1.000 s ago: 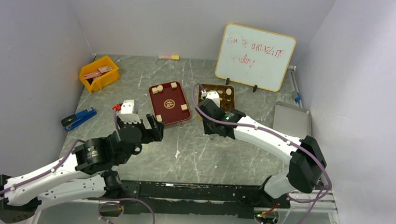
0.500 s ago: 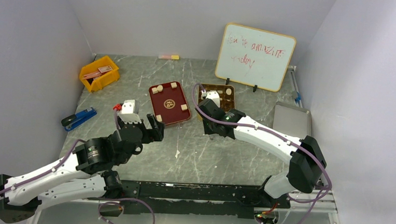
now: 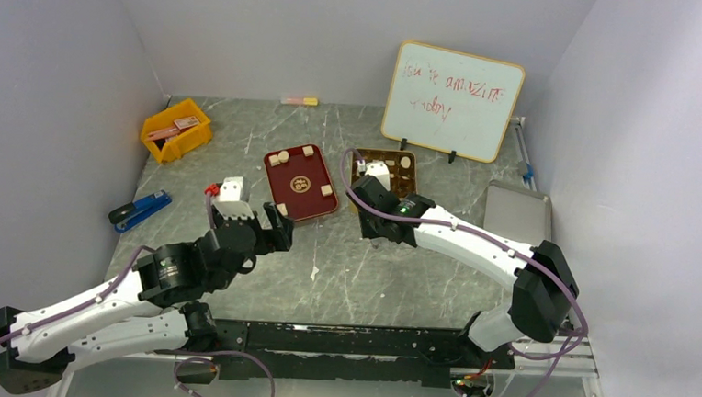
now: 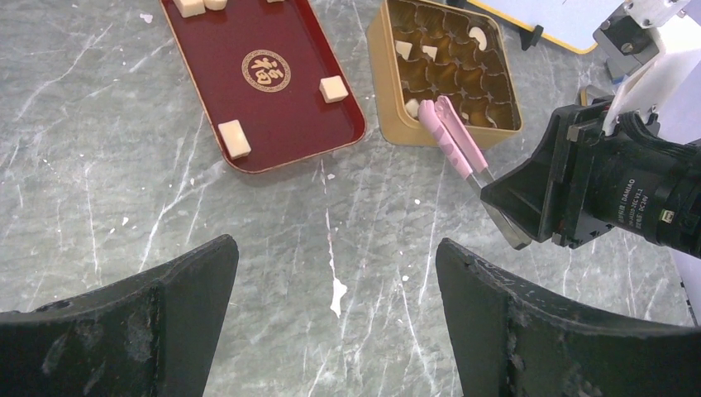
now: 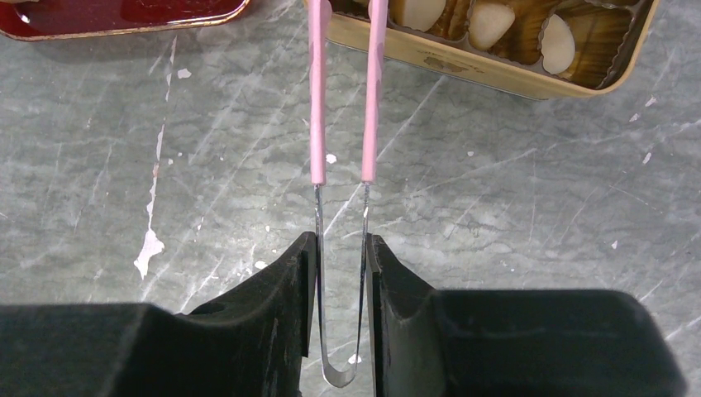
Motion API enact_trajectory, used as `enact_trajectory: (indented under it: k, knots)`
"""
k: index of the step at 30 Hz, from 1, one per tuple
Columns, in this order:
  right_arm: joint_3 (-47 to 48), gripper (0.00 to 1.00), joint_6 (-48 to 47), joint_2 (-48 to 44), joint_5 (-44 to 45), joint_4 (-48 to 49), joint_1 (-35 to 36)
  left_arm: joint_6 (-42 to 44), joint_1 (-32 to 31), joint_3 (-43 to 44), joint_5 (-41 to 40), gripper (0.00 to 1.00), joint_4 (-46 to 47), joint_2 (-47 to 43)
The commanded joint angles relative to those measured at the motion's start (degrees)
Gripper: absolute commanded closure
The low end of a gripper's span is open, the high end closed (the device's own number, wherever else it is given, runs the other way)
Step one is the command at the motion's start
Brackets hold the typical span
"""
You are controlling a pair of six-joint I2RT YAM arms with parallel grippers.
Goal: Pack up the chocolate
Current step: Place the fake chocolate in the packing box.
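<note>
**Tweezing chocolate into the gold tin**

Hovers nearest, left of the gold tin (image 5: pixel 430 58), with the left pincer (image 4: pixel 336 251) spread wide and empty above the tabletop (image 4: pixel 99 165). Clamps the tweezers (image 5: pixel 317 124) in the right pincer (image 5: pixel 340 241), pink tips over the tin's near-left corner. Looks mid-transfer: some chocolate (image 4: pixel 234 138) seated in the tin, more on the red tray (image 4: pixel 289 124) just left of it. Calls next for swinging the tips to the tray and pinching one piece gently.

At bottom centre, the black right gripper (image 5: pixel 340 248) pinches pink-sleeved metal tweezers (image 5: pixel 317 107). Their parted arms reach up over the gold rectangular tin (image 5: pixel 463 62), which holds pale tan chocolate pieces (image 5: pixel 492 21). A dark red tray (image 5: pixel 124 16) sits upper left.
</note>
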Motion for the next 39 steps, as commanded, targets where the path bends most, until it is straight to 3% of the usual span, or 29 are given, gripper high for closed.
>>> enact_trajectory:
  k: [1, 7, 14, 29, 39]
  knots:
    - [-0.2, 0.71, 0.6, -1.3, 1.5, 2.3, 0.1, -1.0, -0.3, 0.6, 0.4, 0.06, 1.9, 0.5]
    - [0.3, 0.73, 0.4, -1.2, 1.2, 2.3, 0.1, -0.8, -0.3, 0.8, 0.3, 0.06, 2.0, 0.8]
    - [0.8, 0.88, -0.2, -1.1, 1.1, 2.7, 0.1, -0.7, -0.3, 0.7, 0.2, 0.06, 2.0, 0.8]
    - [4.4, 0.92, -3.2, -5.1, 5.8, 2.2, -0.2, -0.9, -0.3, -0.1, 0.1, 0.06, 2.5, 0.8]
    - [-6.3, 0.92, -9.4, -16.4, 3.3, 5.8, -18.3, -0.7, -0.3, -1.0, 1.1, 0.06, 4.7, 1.6]
